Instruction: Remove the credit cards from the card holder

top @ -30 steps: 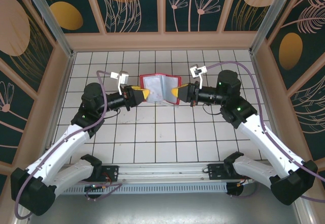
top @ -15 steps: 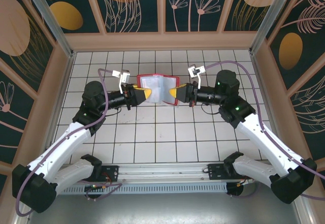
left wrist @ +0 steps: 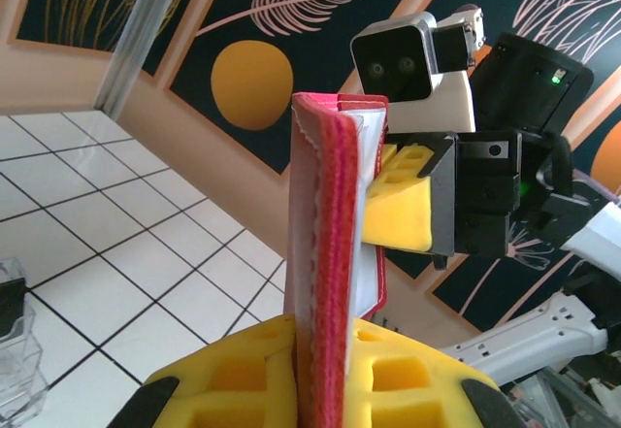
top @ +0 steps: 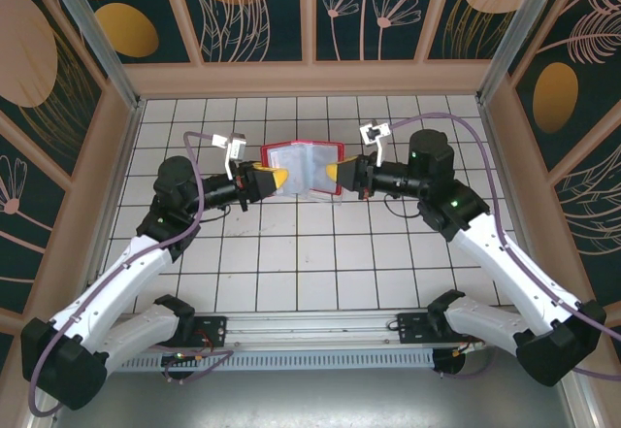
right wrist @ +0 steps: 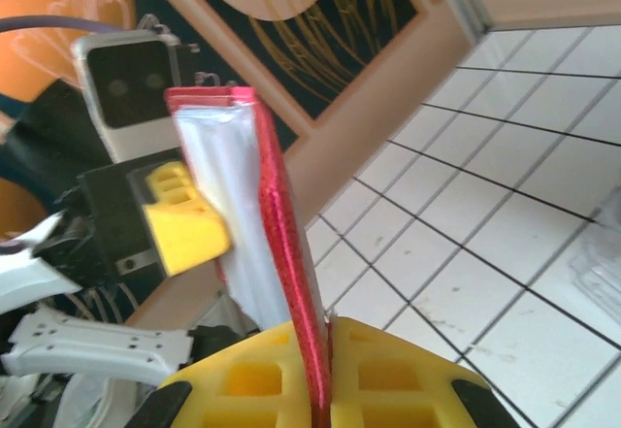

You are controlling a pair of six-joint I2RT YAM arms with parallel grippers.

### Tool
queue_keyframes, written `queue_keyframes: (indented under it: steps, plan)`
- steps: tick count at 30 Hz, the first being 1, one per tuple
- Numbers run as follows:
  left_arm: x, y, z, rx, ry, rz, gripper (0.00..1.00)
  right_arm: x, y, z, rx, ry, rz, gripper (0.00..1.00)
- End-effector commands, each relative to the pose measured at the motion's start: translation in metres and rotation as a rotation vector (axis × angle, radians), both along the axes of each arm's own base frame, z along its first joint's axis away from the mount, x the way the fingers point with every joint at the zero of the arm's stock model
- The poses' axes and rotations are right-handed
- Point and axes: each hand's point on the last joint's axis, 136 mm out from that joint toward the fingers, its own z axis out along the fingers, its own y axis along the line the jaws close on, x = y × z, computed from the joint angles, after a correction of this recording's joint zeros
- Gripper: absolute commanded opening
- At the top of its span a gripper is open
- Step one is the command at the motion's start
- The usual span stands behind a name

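Note:
The card holder (top: 306, 167), a red wallet with greyish inner pockets, hangs spread open above the tiles between both arms. My left gripper (top: 281, 180) is shut on its left edge and my right gripper (top: 336, 174) is shut on its right edge. The left wrist view has the card holder (left wrist: 325, 244) edge-on, clamped between my yellow left gripper (left wrist: 325, 375), with the right gripper's finger (left wrist: 400, 216) on the far side. From the right wrist, the card holder (right wrist: 281, 244) rises out of my right gripper (right wrist: 325, 375). The credit cards are hidden in the pockets.
A clear plastic tray (left wrist: 15, 345) lies on the white tiles below the holder, its corner also at the right wrist view's edge (right wrist: 604, 253). Patterned walls (top: 310, 20) box in the table on three sides.
Both arms have kept the card holder almost in place. The left gripper's jaws have closed tighter on its left edge.

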Motion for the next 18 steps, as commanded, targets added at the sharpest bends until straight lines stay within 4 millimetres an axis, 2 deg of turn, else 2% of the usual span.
queue_keyframes:
  steps: [1, 4, 8, 11, 13, 15, 18]
  plan:
    - [0.002, 0.004, 0.004, 0.006, -0.035, 0.041, 0.0, 0.022, -0.015, -0.003, -0.105, -0.03, -0.15, 0.17]
    - [0.009, 0.006, -0.001, 0.009, -0.011, 0.084, 0.0, 0.033, -0.029, -0.005, -0.179, -0.035, -0.25, 0.28]
    - [0.022, 0.011, -0.007, 0.02, 0.02, 0.156, 0.0, 0.04, -0.044, 0.005, -0.232, -0.076, -0.337, 0.34]
    - [0.029, 0.012, -0.009, 0.024, 0.041, 0.19, 0.0, 0.037, -0.045, 0.021, -0.233, -0.139, -0.354, 0.36]
    - [0.032, 0.012, -0.009, 0.02, 0.051, 0.2, 0.0, 0.032, -0.039, 0.03, -0.231, -0.181, -0.341, 0.36]
    - [0.033, 0.013, -0.009, 0.011, 0.063, 0.207, 0.0, 0.022, -0.023, 0.036, -0.228, -0.225, -0.291, 0.36]
    - [0.035, 0.012, -0.007, 0.006, 0.072, 0.209, 0.0, 0.011, 0.002, 0.033, -0.235, -0.249, -0.219, 0.36]
